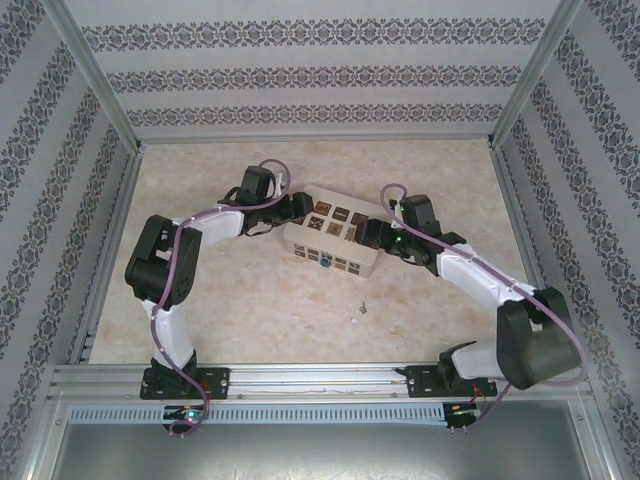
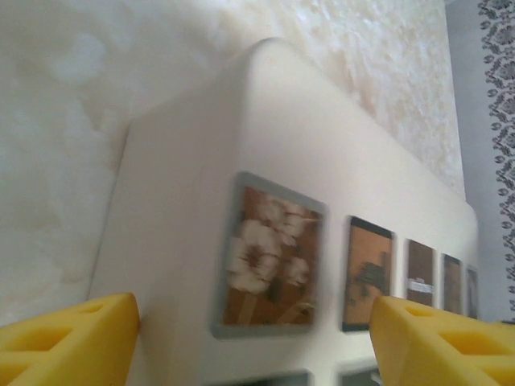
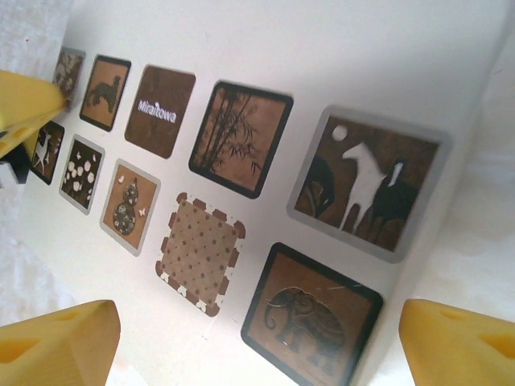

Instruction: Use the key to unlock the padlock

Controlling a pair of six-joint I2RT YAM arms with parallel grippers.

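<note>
The beige box with dark patterned squares lies mid-table. On its near side hangs the tiny blue padlock. The small pale key lies on the table in front of the box, apart from both arms. My left gripper is at the box's left end; in the left wrist view it stands open, with the box's corner between its yellow fingers. My right gripper is at the right end. It is open over the box top.
Patterned walls and metal frame posts enclose the marbled table. A metal rail runs along the near edge by the arm bases. The left gripper's yellow finger shows at the far end of the box in the right wrist view.
</note>
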